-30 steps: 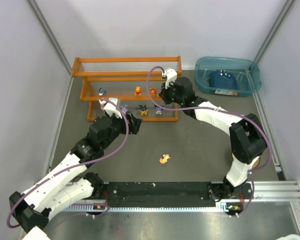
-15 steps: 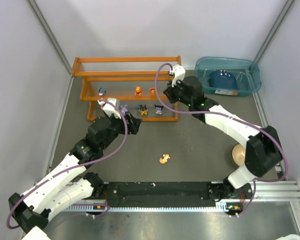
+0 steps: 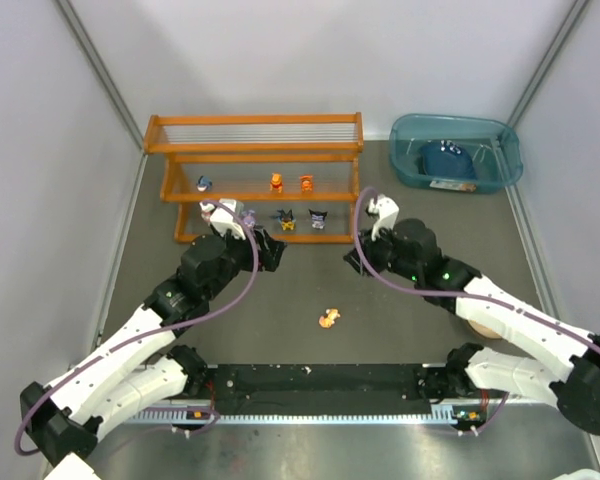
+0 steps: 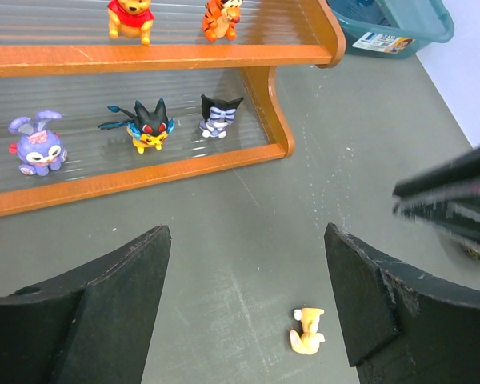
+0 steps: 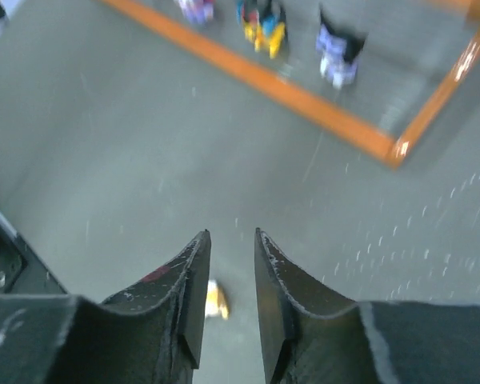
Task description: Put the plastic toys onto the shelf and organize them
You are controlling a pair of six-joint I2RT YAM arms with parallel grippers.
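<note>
One toy (image 4: 307, 330) lies on the table (image 4: 368, 160), well apart from the shelf (image 4: 168, 56). The left hand (image 4: 246, 236) is wide and empty, the right hand (image 5: 232, 240) narrow and empty. Next, I think, one hand must descend and grasp it.

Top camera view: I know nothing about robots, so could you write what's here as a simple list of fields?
shelf: orange rack, three tiers
middle tier: small blue toy, yellow bear, orange tiger
lowest tier: purple bunny, black and yellow figure, black and white figure
loose: orange toy lying on the table
left gripper: wide open, empty
right gripper: narrow gap, empty
bin: teal, right of shelf, holds a dark blue item
</note>
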